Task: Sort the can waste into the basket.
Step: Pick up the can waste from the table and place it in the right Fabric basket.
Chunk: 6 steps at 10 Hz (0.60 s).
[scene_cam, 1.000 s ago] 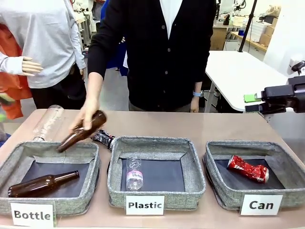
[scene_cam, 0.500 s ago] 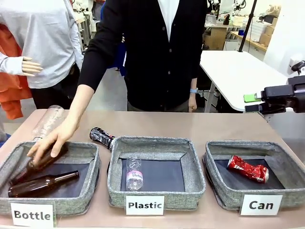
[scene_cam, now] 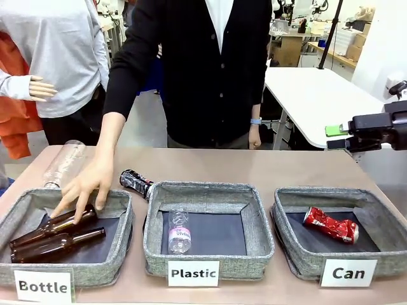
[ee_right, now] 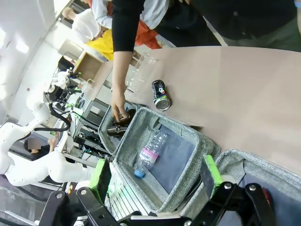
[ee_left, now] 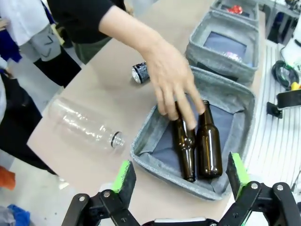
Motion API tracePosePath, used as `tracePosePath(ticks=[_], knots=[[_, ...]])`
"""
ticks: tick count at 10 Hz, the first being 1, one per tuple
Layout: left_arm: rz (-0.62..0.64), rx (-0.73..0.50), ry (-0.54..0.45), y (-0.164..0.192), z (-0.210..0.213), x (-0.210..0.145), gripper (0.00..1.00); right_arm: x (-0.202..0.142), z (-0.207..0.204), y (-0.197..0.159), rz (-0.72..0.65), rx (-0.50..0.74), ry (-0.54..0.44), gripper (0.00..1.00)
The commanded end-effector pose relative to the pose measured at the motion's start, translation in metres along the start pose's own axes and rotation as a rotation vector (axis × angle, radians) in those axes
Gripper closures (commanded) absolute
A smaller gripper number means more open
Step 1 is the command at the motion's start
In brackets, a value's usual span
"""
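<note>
A crushed red can (scene_cam: 331, 225) lies on the dark floor of the grey basket (scene_cam: 297, 253) labelled "Can" at the front right. A crushed black can (scene_cam: 135, 183) lies on the table behind the gap between the Bottle and Plastic bins; it also shows as the black can (ee_left: 140, 73) in the left wrist view and the black can (ee_right: 161, 94) in the right wrist view. My right gripper (scene_cam: 336, 137) hovers open, high above the table's right edge behind the basket. My left gripper (ee_left: 181, 174) is open to the left of the Bottle bin. Both hold nothing.
The person's hand (scene_cam: 86, 187) rests on one of two brown bottles (scene_cam: 56, 244) in the Bottle bin (scene_cam: 124, 235). The Plastic bin (scene_cam: 257, 238) holds a small clear bottle (scene_cam: 180, 232). A large clear plastic bottle (scene_cam: 63, 163) lies on the table at the far left.
The person has lowered a brown bottle into the Bottle bin, where it now lies beside the other one. Only my left gripper has moved.
</note>
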State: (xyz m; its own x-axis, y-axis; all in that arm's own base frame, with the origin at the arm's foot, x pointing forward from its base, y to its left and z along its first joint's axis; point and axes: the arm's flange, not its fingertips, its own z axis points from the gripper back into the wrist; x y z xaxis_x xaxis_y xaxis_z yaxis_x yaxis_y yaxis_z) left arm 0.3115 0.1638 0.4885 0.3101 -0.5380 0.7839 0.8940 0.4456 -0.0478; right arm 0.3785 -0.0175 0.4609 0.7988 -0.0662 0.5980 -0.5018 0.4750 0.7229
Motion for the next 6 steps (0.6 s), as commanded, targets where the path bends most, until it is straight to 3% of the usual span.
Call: tracePosePath(ticks=[1, 3, 6], knots=[[0.008, -0.007, 0.025, 0.010, -0.003, 0.010, 0.00, 0.001, 0.001, 0.001, 0.005, 0.008, -0.007, 0.00], [0.025, -0.023, 0.063, 0.019, -0.016, 0.027, 0.00, 0.001, 0.001, 0.001, 0.005, 0.008, -0.007, 0.00], [0.002, -0.060, 0.248, 0.027, -0.098, 0.098, 0.00, 0.001, 0.001, 0.001, 0.005, 0.008, -0.007, 0.00]])
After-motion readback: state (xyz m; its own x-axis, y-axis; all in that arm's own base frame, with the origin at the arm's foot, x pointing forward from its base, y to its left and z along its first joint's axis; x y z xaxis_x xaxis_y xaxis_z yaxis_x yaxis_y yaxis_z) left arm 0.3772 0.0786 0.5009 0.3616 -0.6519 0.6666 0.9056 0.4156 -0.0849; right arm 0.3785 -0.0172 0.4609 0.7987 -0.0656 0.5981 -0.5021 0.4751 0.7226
